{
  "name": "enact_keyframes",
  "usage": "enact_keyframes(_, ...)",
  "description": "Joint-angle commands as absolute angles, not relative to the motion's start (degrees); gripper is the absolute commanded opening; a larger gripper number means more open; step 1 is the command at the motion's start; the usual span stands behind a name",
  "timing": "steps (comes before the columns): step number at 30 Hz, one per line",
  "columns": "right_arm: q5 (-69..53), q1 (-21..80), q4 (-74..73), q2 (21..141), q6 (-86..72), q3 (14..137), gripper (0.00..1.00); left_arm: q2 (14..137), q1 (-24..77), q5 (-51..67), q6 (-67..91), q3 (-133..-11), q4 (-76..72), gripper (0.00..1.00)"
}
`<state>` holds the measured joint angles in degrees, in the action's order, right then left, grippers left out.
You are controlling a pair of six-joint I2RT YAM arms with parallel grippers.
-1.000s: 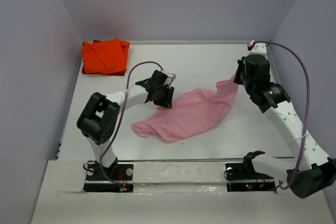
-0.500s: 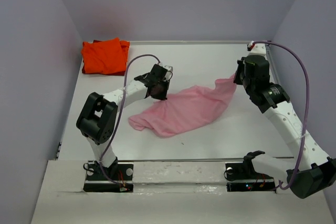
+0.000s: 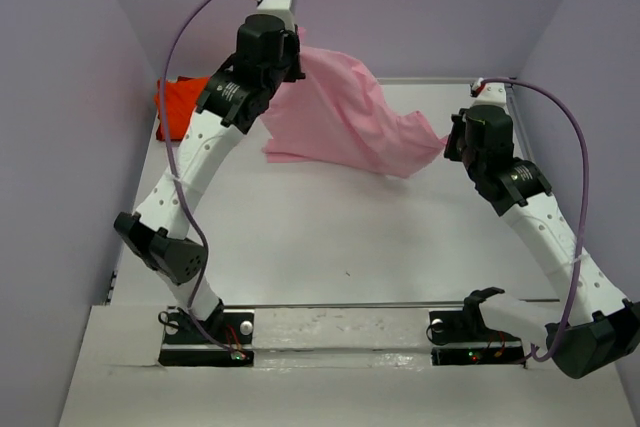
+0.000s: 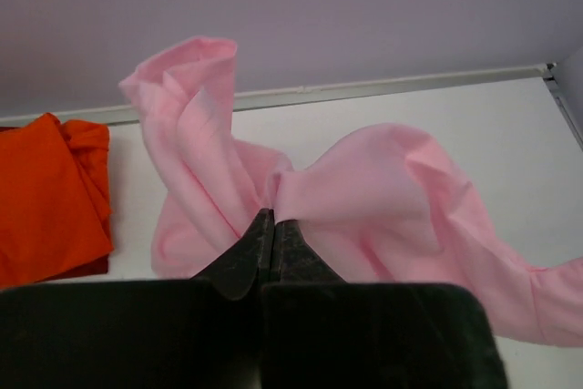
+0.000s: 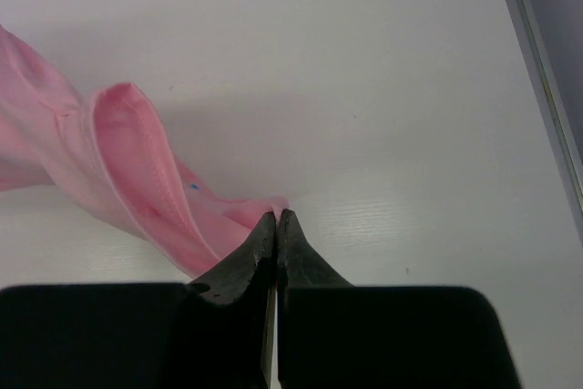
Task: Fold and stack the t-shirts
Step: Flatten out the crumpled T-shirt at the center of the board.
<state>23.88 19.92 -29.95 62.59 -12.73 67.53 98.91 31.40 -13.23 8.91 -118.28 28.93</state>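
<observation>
Black two-finger right gripper [image 5: 276,220]: tips pressed together, pinching a bunched corner of the light pink cloth t-shirt [image 5: 127,161]. Cloth trails off left in folds, with a stitched hem showing along one fold. White tabletop [image 5: 383,88] beneath. Pale raised edge strip [image 5: 539,70] runs down the right side.

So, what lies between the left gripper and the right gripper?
Only the pink t-shirt, pinched by the left gripper and the right gripper at its ends; the top view shows this.
</observation>
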Motion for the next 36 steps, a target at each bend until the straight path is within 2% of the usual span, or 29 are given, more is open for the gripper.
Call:
enact_keyframes(1, 23.56, 19.69, -27.16, 60.82, -12.74, 67.5, 0.0, 91.78, 33.13, -14.42, 9.75, -114.2, 32.09, 0.0)
enact_keyframes(3, 23.47, 19.69, -27.16, 60.91, -12.66, 67.59, 0.0, 84.49, 34.01, -13.63, 11.68, -100.42, 29.11, 0.0)
enact_keyframes(4, 23.55, 19.69, -27.07, 60.82, -12.66, 67.59, 0.0, 81.77, 34.8, -11.71, 14.39, -89.67, 25.52, 0.0)
enact_keyframes(5, 23.55, 19.69, -26.98, 60.82, -12.66, 67.5, 0.0, 78.87, 35.15, -10.65, 15.98, -89.56, 23.31, 0.0)
enact_keyframes(6, 23.29, 19.69, -26.98, 61.08, -12.66, 67.59, 0.0, 73.79, 35.24, -9.42, 18.26, -79.55, 20.33, 0.0)
enact_keyframes(8, 22.94, 19.69, -26.72, 61.43, -12.74, 67.68, 0.0, 68.84, 35.68, -6.26, 24.05, -67.23, 17.5, 0.0)
enact_keyframes(13, 22.85, 19.69, -26.46, 62.66, -12.66, 67.68, 0.0, 54.51, 39.63, -4.91, 34.35, -51.61, 14.07, 0.01)
enact_keyframes(14, 22.68, 19.69, -26.37, 62.75, -12.74, 67.68, 0.0, 52.58, 40.33, -5.7, 35.32, -50.11, 13.89, 0.06)
enact_keyframes(15, 22.68, 19.69, -26.37, 62.84, -12.74, 67.76, 0.0, 49.95, 41.04, -6.41, 36.29, -48.62, 13.97, 0.16)
enact_keyframes(16, 22.76, 19.69, -26.28, 63.1, -12.66, 67.85, 0.0, 49.23, 41.04, -7.11, 36.21, -48.6, 14.58, 0.2)
enact_keyframes(17, 22.85, 19.69, -26.28, 63.37, -12.57, 67.94, 0.0, 48.52, 41.04, -8.16, 36.12, -49.73, 15.46, 0.3)
enact_keyframes(18, 22.76, 19.69, -26.28, 63.46, -12.57, 68.03, 0.0, 48.52, 41.13, -9.48, 35.08, -50.62, 16.69, 0.35)
enact_keyframes(21, 22.5, 19.69, -26.37, 63.63, -12.66, 67.85, 0.0, 50.44, 41.13, -12.03, 33.14, -54.39, 18.19, 0.41)
enact_keyframes(29, 22.76, 19.69, -26.37, 63.11, -12.66, 67.41, 0.0, 58.18, 41.13, -16.44, 27.51, -61.35, 17.58, 0.41)
enact_keyframes(32, 22.85, 19.69, -26.37, 63.11, -12.57, 67.41, 0.0, 59.76, 41.13, -13.46, 29.35, -57.93, 14.95, 0.39)
enact_keyframes(34, 22.76, 19.69, -26.46, 63.11, -12.57, 67.5, 0.0, 59.68, 41.13, -10.57, 32.42, -53.63, 13.19, 0.32)
enact_keyframes(36, 22.68, 19.69, -26.46, 63.19, -12.57, 67.59, 0.0, 58.89, 41.31, -8.1, 34.18, -48.81, 11.09, 0.31)
